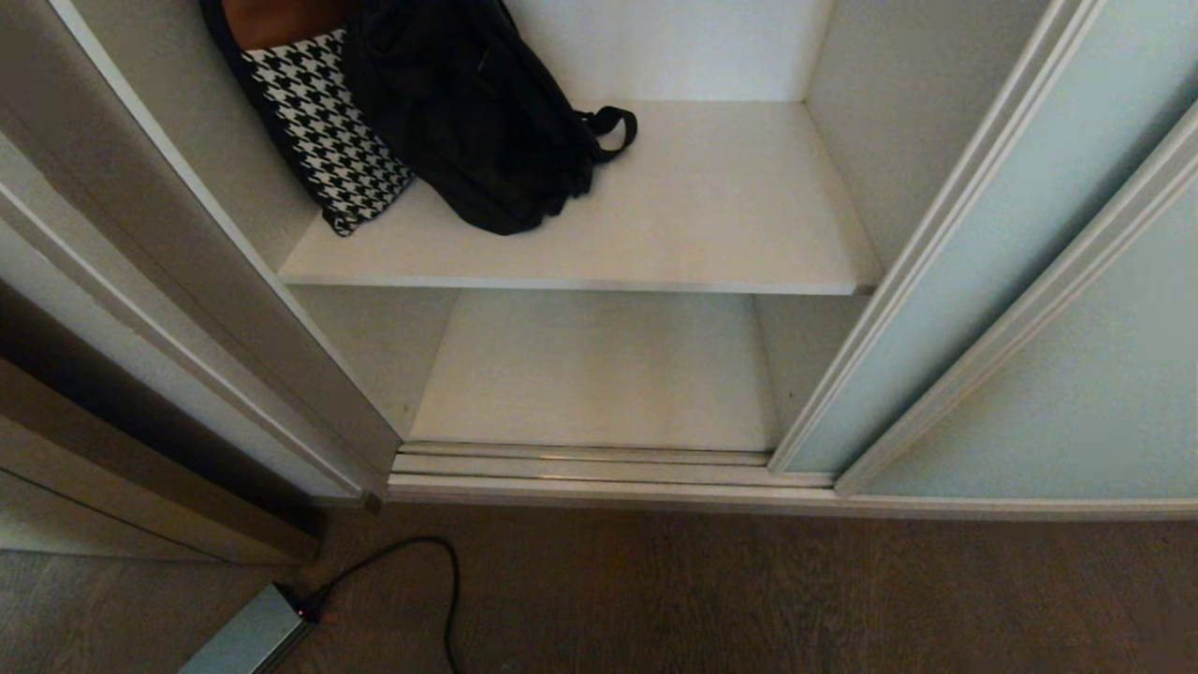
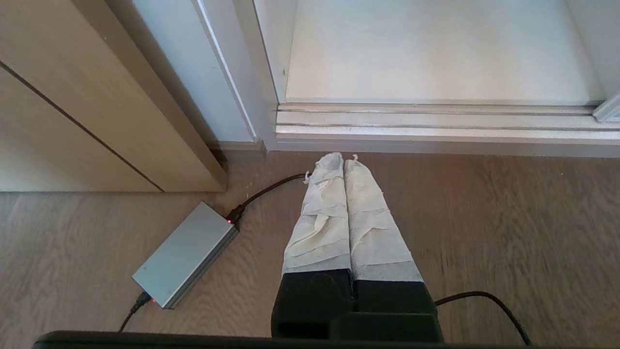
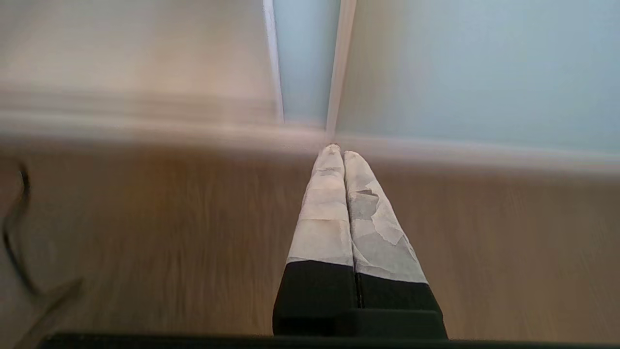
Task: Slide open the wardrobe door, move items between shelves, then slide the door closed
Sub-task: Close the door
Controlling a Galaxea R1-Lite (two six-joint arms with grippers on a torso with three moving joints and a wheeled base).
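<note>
Head view: sliding wardrobe door (image 1: 992,271) stood slid to the right, wardrobe open. Black bag (image 1: 473,112) lay on upper shelf (image 1: 711,215), back-left, touching a houndstooth bag (image 1: 328,131). Lower shelf (image 1: 599,374) sat below, w/ floor track (image 1: 580,465) in front. No arms in shot.

Left wrist: left gripper (image 2: 343,157) hung over wood floor (image 2: 508,228), taped fingers pressed together, holding nothing; grey box (image 2: 186,254) w/ cable beside it.

Right wrist: right gripper (image 3: 338,149) also pressed together, empty, tips near door's bottom edge; view blurred.
</note>
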